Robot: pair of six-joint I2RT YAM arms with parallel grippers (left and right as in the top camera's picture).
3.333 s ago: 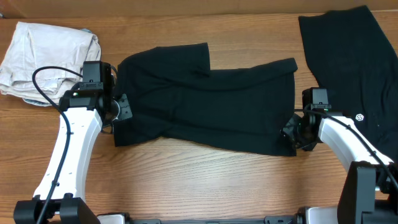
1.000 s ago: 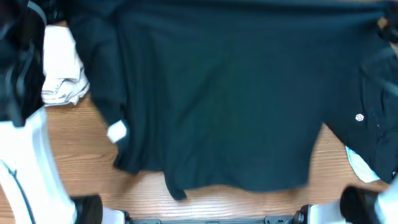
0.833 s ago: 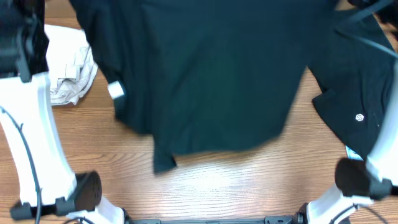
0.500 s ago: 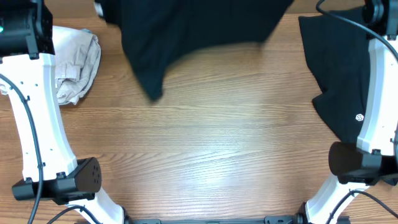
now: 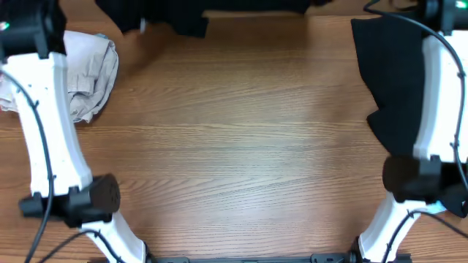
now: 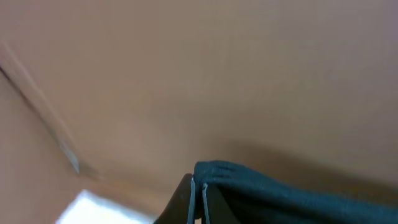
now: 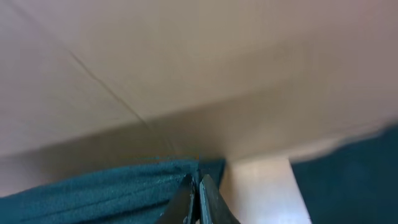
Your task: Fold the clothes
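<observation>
1. Spanning the far edge of the bench (image 5: pixel 234 161), the black T-shirt (image 5: pixel 175 14) hangs in the air with its long axis left to right, white tag (image 5: pixel 141 27) toward the far-left corner.
2. The left claw (image 6: pixel 198 190) is pressed together on one end of the fabric; the right claw (image 7: pixel 199 185) pinches the other end.
3. Each arm is nearest its own end, so laying the shirt flat likely means drawing both toward the near edge together.
4. Another black garment (image 5: pixel 387 73) lies at the right edge, a white cloth (image 5: pixel 91 69) at the left.
</observation>
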